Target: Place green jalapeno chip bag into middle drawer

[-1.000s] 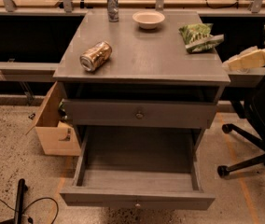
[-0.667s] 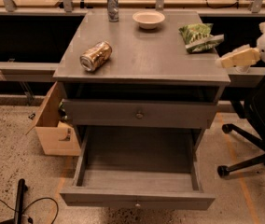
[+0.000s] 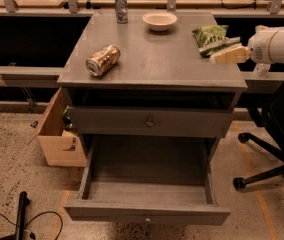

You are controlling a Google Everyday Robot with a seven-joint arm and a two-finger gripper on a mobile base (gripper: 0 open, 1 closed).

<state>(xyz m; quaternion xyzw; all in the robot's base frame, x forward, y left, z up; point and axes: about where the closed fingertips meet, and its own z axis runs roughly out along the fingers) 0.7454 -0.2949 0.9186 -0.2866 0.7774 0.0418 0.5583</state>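
Observation:
The green jalapeno chip bag lies crinkled on the back right of the grey cabinet top. My gripper comes in from the right on a white arm, its pale fingers over the top's right edge, just in front of and touching or nearly touching the bag. The middle drawer is pulled out wide open below, its flat grey floor bare. Above it a taller drawer front with a round knob is closed.
A dented gold-brown can lies on its side on the left of the top. A white bowl and an upright can stand at the back. A cardboard box sits left of the cabinet, an office chair right.
My gripper and arm have moved left toward the chip bag, from beyond the cabinet's right edge to over its top. Nothing else has moved.

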